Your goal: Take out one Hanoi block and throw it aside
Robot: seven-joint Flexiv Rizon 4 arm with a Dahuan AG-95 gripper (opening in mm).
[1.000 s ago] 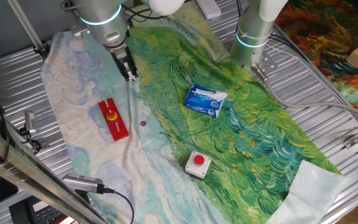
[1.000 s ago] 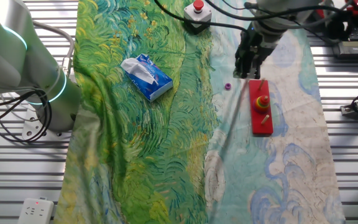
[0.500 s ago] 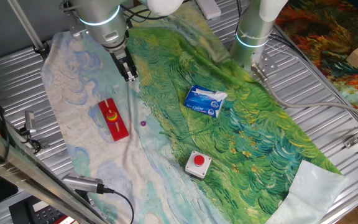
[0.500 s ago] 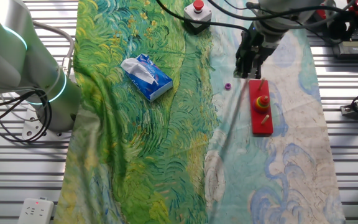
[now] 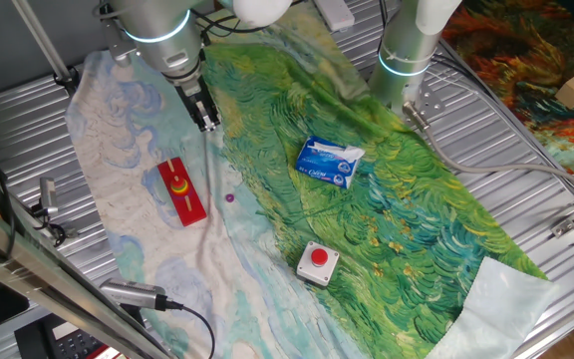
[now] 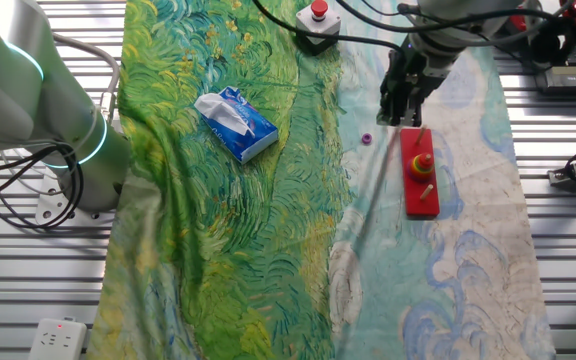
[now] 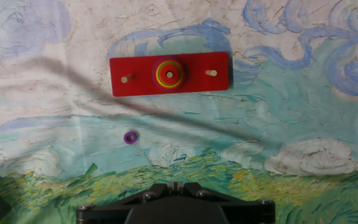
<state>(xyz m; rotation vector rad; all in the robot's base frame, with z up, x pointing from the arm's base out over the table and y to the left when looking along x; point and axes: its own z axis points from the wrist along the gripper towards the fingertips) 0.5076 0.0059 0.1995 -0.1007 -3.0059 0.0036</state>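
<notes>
The red base board lies on the pale part of the cloth, with three pegs. On its middle peg sits a small stack of round discs, the Hanoi block, red with yellow and green rings. The board also shows in one fixed view and in the other fixed view. My gripper hangs above the cloth, off one end of the board and apart from it. In the hand view the gripper is at the bottom edge, its jaws together and holding nothing.
A tiny purple piece lies loose on the cloth between gripper and board. A blue-white tissue pack lies mid-cloth. A red button on a white box sits well in from the cloth edge. A second arm stands at the back.
The gripper has stayed still above the cloth. The board, the discs and the purple piece have not moved.
</notes>
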